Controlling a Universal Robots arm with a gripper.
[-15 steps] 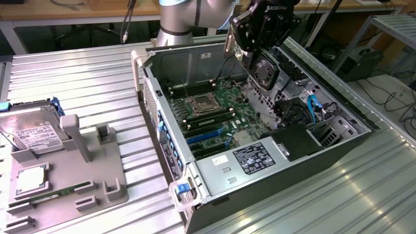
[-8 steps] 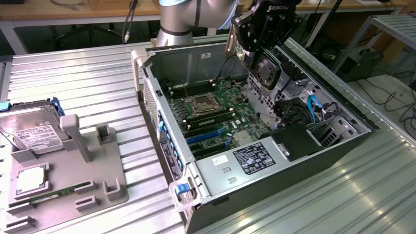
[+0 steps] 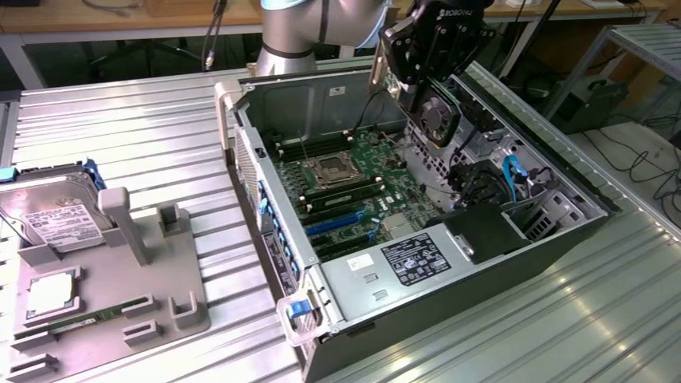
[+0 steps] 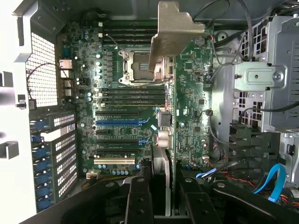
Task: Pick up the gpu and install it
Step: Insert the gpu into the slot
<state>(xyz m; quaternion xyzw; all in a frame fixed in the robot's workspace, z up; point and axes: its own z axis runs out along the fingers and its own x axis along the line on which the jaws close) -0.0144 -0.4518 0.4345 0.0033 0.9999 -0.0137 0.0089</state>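
Claw (image 4: 163, 193) grips gpu (image 3: 435, 116) above motherboard (image 4: 86, 77); wrist view shows the card edge-on.

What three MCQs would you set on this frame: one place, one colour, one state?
1. Where is the gpu? A) on the floor B) held over the open computer case C) seated in a slot
2. The flat cable in the case is: A) red B) yellow C) blue
3. The gripper is: A) shut on the gpu B) open, empty C) shut, empty
Answers: 1 B, the card hangs above the motherboard; 2 C, its band reads blue; 3 A, both fingers press the card's faces.
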